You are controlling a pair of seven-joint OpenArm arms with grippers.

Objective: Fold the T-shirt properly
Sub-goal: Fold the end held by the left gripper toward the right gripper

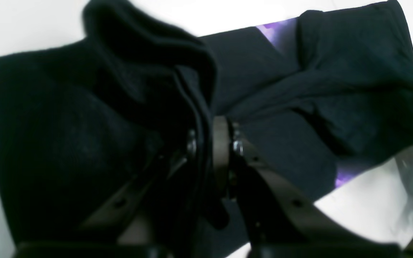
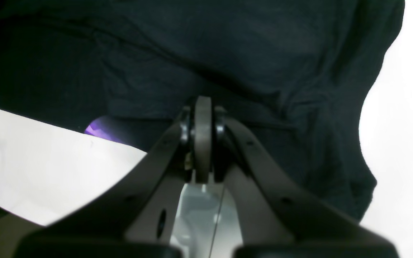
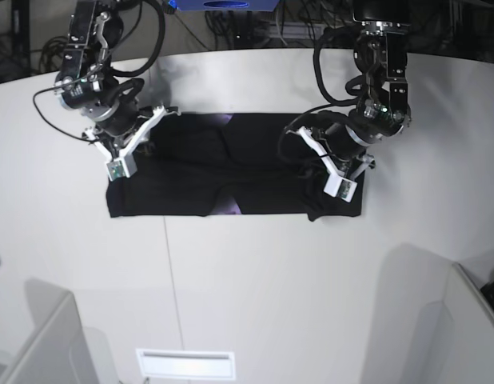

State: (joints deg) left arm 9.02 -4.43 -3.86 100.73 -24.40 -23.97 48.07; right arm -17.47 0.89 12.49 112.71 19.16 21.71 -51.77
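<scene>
The T-shirt (image 3: pixel 231 172) is laid as a long black band across the middle of the white table (image 3: pixel 255 288), already folded lengthwise. Its bunched end is clamped in the left gripper (image 1: pixel 210 143), while the right gripper (image 2: pixel 203 134) is pressed together at the opposite edge, though whether cloth is pinched there cannot be told. A crosswise fold seems in hand, for which the held end would need to be lifted and carried evenly over the middle.
</scene>
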